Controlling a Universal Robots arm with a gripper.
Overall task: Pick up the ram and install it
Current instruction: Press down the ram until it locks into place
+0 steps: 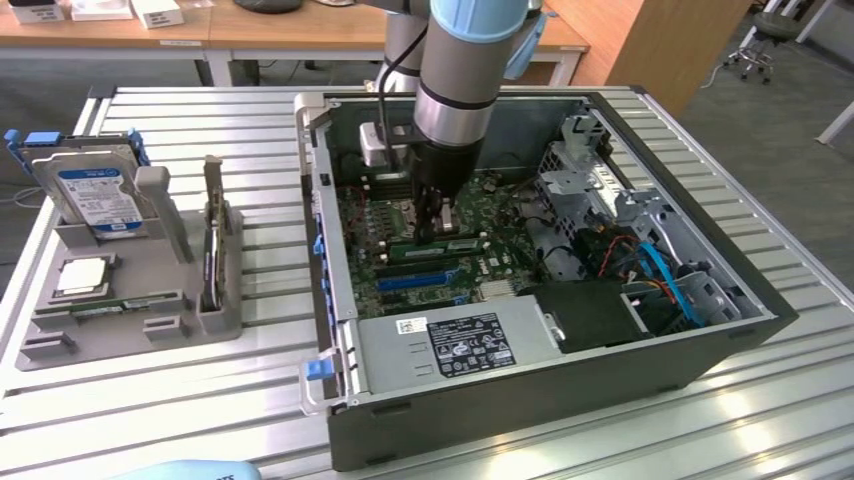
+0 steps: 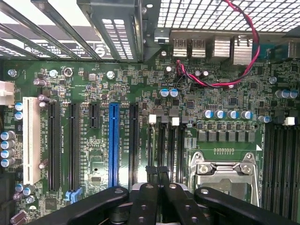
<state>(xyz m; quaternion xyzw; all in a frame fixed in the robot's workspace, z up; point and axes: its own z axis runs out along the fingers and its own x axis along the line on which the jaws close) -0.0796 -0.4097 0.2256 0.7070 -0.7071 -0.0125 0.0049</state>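
Claw pressed together, down inside the open computer case over the motherboard. The ram lies just beside it; hard drive waits on the surface's tray.

Even bright overhead light; glare on ribbed silver metal bench. Open grey computer case interior shadowed. Wrist view crisp on green motherboard, near black fingers soft.

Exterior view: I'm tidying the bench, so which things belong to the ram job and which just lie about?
Job: gripper, ram at the slots, motherboard, computer case.
Lying about: hard drive, processor chip, grey tray.
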